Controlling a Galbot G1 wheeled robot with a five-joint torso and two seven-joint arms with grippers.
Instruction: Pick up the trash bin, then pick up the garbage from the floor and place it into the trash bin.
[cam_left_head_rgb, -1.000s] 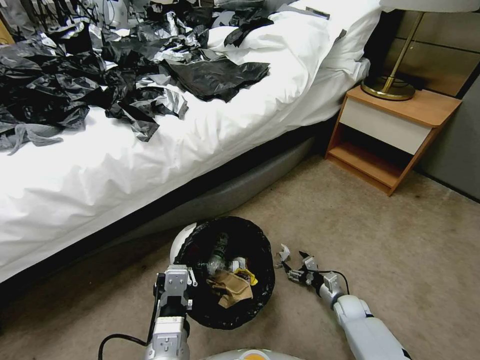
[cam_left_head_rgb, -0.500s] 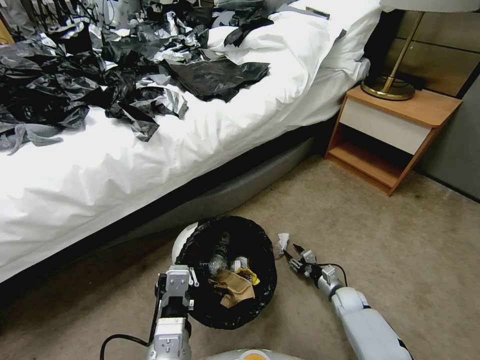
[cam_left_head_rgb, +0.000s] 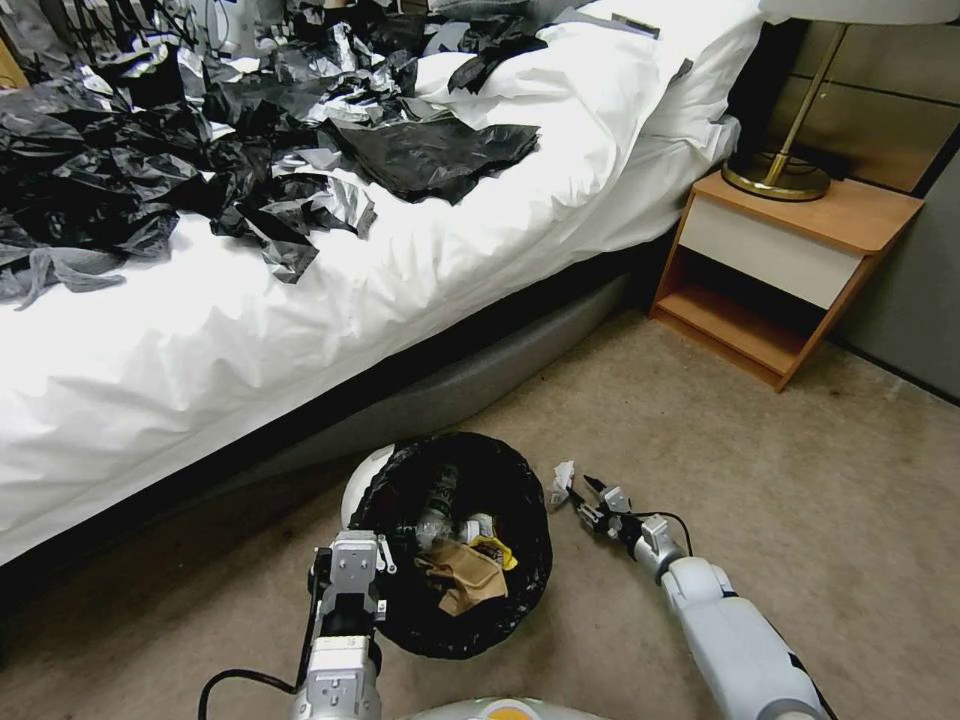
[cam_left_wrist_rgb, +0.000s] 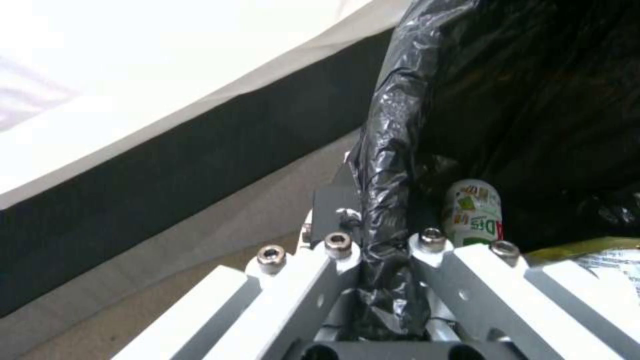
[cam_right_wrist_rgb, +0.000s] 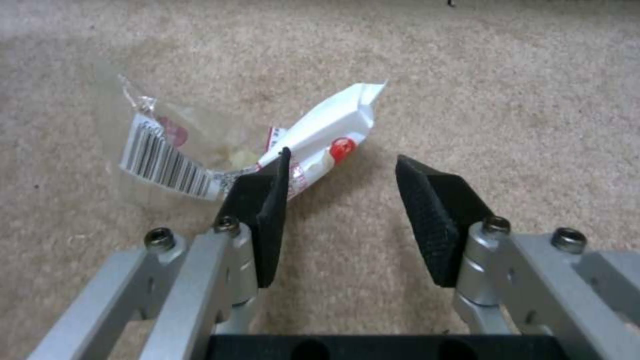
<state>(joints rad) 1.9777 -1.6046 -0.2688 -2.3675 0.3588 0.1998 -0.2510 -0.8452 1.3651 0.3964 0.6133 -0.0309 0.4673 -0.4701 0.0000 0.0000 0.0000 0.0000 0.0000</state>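
Head view: the trash bin (cam_left_head_rgb: 450, 540) is held above the carpet by the bed; the left gripper (cam_left_head_rgb: 352, 560) is covering its left rim.
Left wrist view: fingers (cam_left_wrist_rgb: 333, 260) are clamping the liner's rim.
Right wrist view: the right gripper (cam_right_wrist_rgb: 340, 200), partly open, is hovering over the wrapper (cam_right_wrist_rgb: 267, 145), lying diagonally, partly hidden by one pad.

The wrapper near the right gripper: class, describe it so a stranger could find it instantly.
Start at the bed, then drop to the trash bin held above the carpet. Beside its rim lies a crumpled wrapper, white with red marks and a barcode, the one piece outside the bin.
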